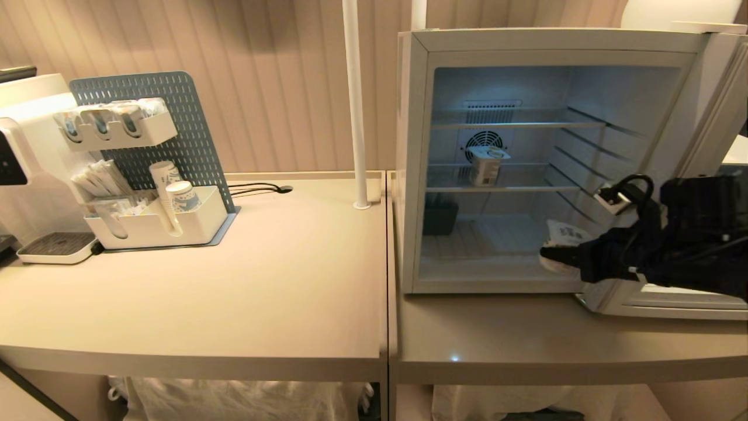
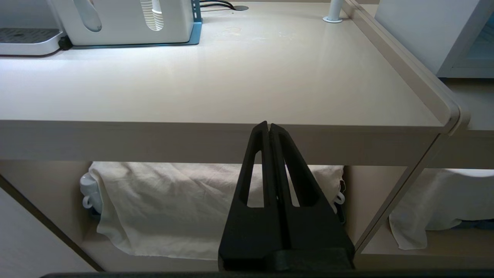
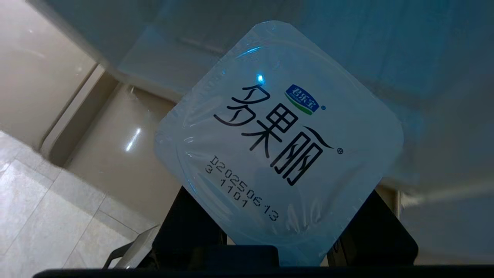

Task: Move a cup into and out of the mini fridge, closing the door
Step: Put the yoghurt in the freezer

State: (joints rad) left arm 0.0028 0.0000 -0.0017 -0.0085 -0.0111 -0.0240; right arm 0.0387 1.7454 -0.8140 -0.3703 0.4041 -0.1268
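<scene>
The mini fridge (image 1: 412,175) stands on the right table with its door (image 1: 672,304) swung wide open to the right. My right gripper (image 1: 561,257) is at the lower right of the opening, shut on a white cup (image 1: 564,237). In the right wrist view the cup's sealed lid (image 3: 278,131) with black lettering fills the middle, and the dark fingers (image 3: 189,227) show at both sides beneath it. Another white cup (image 1: 486,165) sits on the middle glass shelf. My left gripper (image 2: 269,125) is shut and empty, parked below the left table's front edge.
A white organiser with a blue pegboard (image 1: 158,222) holds paper cups at the back left, beside a white coffee machine (image 1: 23,152). A white pole (image 1: 354,105) rises between the tables. A dark box (image 1: 439,217) sits on the fridge floor. Cloth (image 2: 173,204) hangs under the table.
</scene>
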